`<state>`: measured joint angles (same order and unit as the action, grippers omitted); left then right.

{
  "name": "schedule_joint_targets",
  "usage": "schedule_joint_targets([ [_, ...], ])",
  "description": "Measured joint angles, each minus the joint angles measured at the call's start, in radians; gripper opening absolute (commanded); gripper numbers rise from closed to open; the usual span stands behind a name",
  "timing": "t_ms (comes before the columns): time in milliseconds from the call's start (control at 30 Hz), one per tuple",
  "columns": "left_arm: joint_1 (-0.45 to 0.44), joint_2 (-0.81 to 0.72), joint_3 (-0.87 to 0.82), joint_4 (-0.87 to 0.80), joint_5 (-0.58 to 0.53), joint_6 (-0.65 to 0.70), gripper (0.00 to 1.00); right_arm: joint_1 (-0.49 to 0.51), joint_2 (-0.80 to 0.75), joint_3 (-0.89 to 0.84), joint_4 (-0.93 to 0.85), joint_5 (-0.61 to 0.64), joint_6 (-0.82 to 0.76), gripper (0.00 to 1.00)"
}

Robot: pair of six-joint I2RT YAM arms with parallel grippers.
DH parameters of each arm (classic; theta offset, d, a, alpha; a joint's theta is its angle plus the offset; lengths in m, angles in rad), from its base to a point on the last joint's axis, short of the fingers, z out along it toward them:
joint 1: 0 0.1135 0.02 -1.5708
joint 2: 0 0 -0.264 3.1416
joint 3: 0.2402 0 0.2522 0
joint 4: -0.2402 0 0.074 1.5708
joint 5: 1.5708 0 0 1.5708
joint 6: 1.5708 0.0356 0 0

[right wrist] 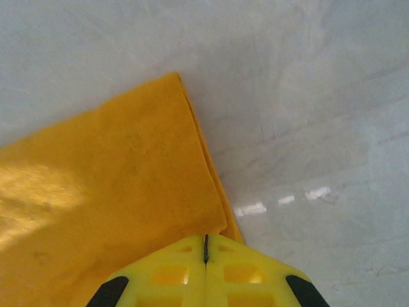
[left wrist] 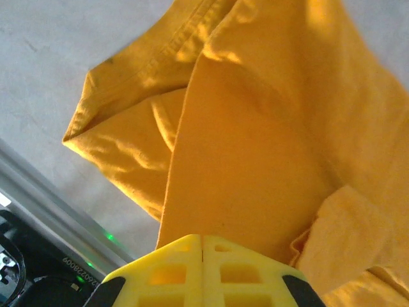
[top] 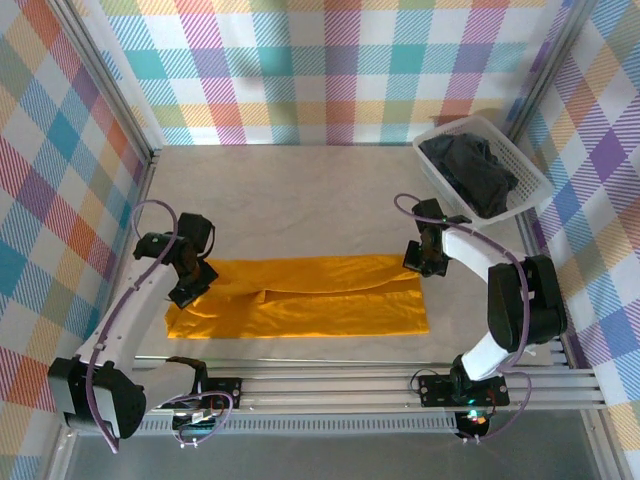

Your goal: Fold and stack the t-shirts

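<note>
The orange shirt (top: 300, 300) lies as a long band on the table (top: 300, 190). The left fingers (top: 188, 292) and right fingers (top: 418, 265) are pinched closed on its ends, probably to fold it. The black shirt (top: 470, 170) waits in the basket (top: 532, 188).

Bright, even light; glare on table (right wrist: 281, 201)

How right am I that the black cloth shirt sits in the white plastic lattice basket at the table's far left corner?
Wrong corner. The top external view shows the black cloth shirt in the white plastic lattice basket at the table's far right corner, not the left.
</note>
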<state>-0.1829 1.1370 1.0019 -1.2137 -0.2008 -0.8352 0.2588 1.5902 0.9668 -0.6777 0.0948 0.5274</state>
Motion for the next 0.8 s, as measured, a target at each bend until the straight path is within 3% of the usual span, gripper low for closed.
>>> schedule_joint_targets([
  [800, -0.001, -0.042, -0.022, -0.025, -0.027, -0.034, 0.00, 0.000, -0.039, -0.022, -0.062, 0.027, 0.011, 0.00],
])
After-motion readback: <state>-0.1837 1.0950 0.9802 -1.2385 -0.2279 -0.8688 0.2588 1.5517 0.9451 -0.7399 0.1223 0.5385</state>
